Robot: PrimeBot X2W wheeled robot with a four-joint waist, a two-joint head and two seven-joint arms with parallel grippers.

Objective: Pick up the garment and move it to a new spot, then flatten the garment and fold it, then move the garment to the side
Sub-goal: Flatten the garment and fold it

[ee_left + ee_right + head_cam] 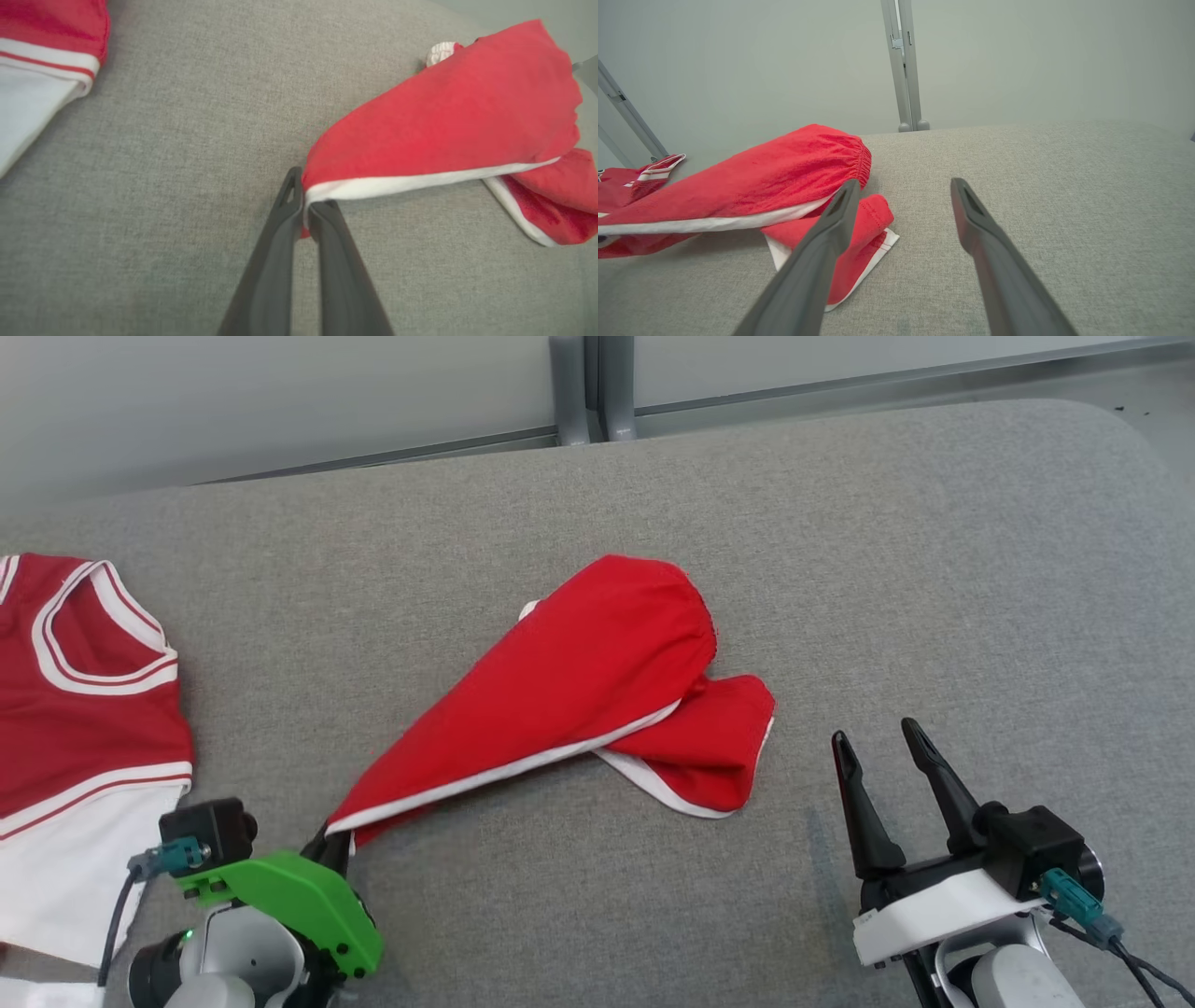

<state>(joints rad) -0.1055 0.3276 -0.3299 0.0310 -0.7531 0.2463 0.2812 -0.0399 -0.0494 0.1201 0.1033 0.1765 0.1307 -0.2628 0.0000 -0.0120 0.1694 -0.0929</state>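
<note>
The left hand (327, 845) has its two dark fingers pressed together on a corner of the red cloth shorts with a white hem band (579, 681), pinching the white edge right at the fingertips. In the left wrist view, the left hand (306, 200) holds that corner raised off the grey fabric-covered counter (934, 569). From there the shorts (444, 116) stretch ahead and to that hand's right, with their far end bunched on the counter.

The right hand (876, 735) has its fingers spread apart with nothing between them, and it sits just to the right of the shorts. In the right wrist view, the shorts (761, 177) lie ahead and to the left of the right hand (905, 186).

A red and white sleeveless jersey (84, 709) lies flat to the left of the left hand, apart from the shorts.
</note>
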